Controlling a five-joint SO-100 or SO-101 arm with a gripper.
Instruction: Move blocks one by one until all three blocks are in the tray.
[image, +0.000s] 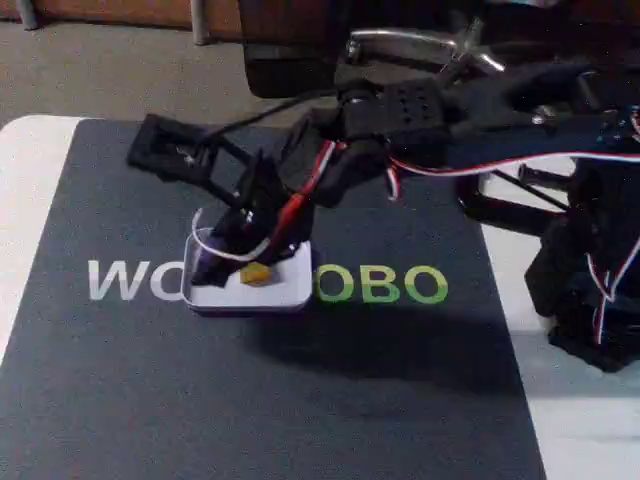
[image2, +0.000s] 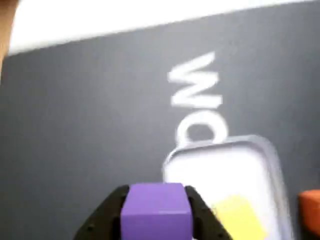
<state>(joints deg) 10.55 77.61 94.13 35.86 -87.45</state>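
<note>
The pale tray (image: 290, 295) (image2: 270, 155) sits on the dark mat. A yellow block (image: 255, 273) (image2: 239, 216) lies inside it. In the wrist view my gripper (image2: 156, 210) is shut on the purple block (image2: 156, 211), held just above the tray's near end. An orange block (image2: 311, 210) shows at the right edge of the wrist view; I cannot tell if it is inside the tray. In the fixed view the gripper (image: 222, 255) hangs over the tray's left part, with the purple block (image: 207, 262) partly hidden beneath it.
The dark mat (image: 150, 380) with white and green lettering (image: 380, 285) covers a white table (image: 30, 170). The arm's base (image: 590, 290) with its cables stands at the right in the fixed view. A dark office chair stands behind the table.
</note>
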